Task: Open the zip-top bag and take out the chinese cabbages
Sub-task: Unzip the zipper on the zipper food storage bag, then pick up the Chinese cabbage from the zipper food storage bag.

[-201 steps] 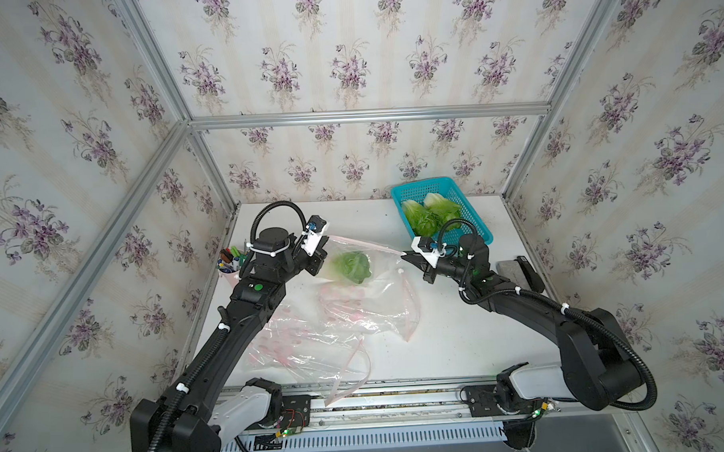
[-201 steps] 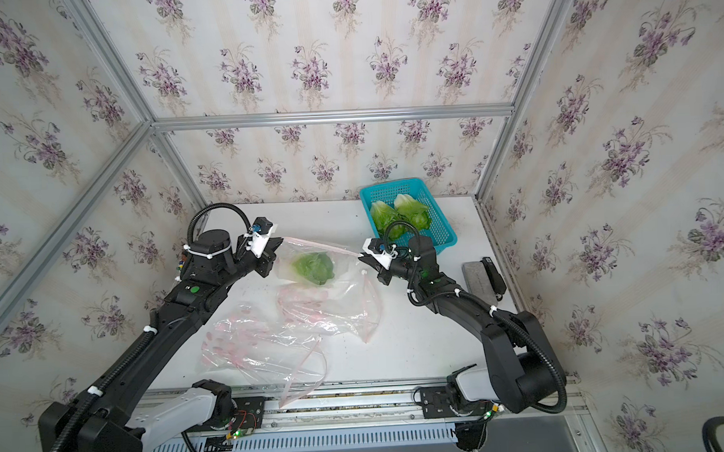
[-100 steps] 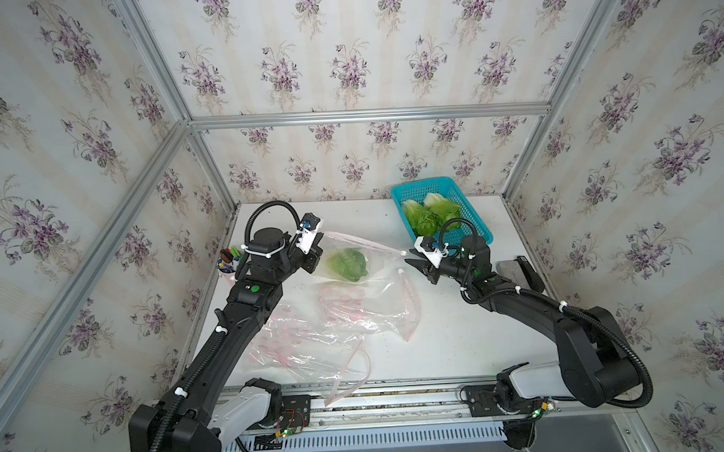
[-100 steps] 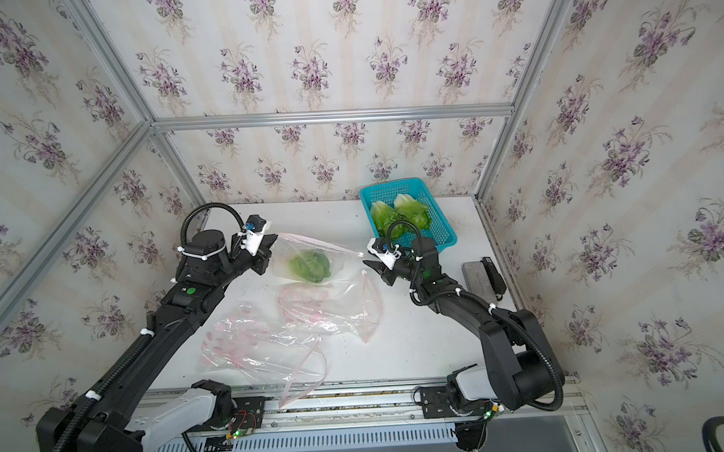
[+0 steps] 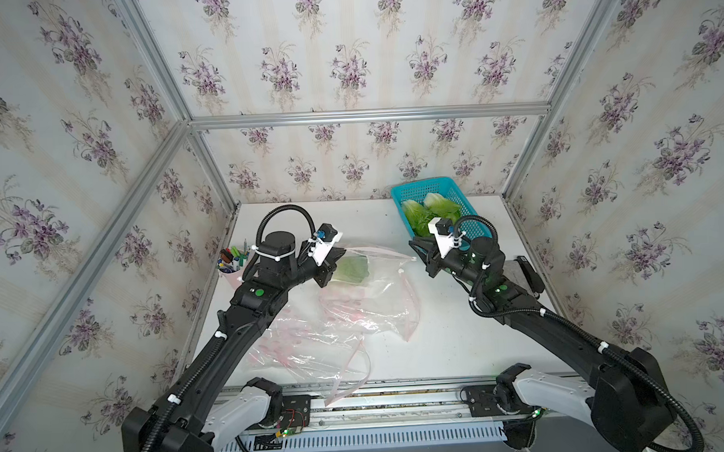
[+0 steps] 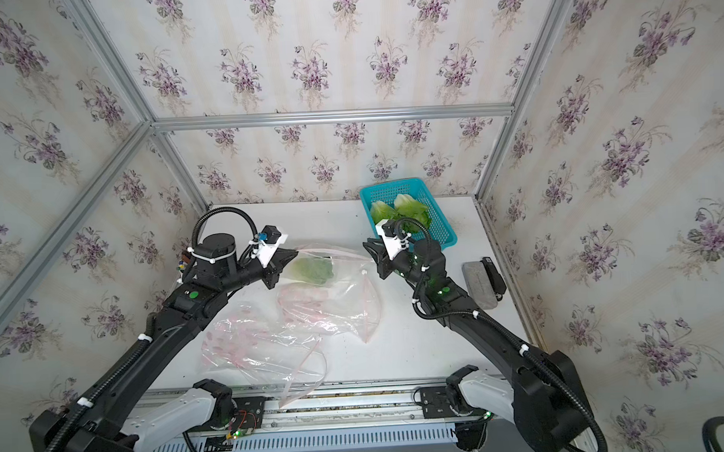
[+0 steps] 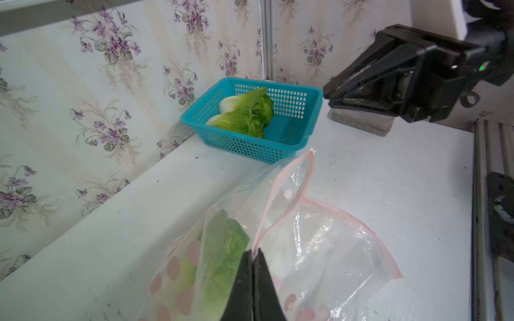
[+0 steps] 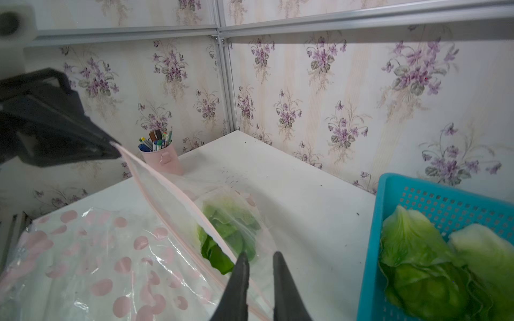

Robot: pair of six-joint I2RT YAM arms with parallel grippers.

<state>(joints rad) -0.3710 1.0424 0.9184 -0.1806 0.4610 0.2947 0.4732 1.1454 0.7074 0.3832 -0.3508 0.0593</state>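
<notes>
Grip lost: right gripper (image 8: 260,257), jaws narrowly apart, has released the zip-top bag (image 7: 319,241); left gripper (image 7: 253,253) clamps its rim, chinese cabbage (image 7: 222,250) inside.

light: bright, even | shadows: faint | glare: zip-top bag (image 7: 319,236) film (wrist views) | top-view edges: bowed

Black arms (image 5: 231,339), white bases (image 5: 242,409), ribbed black cables (image 5: 286,206), white zip ties (image 5: 220,335), green lights (image 5: 258,292).

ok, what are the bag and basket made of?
Bag: thin clear plastic film, glossy; wrinkles, glare, cabbage visible through it. Basket: stiff teal plastic, probably moulded, dull sheen; walls a regular grid of holes.
</notes>
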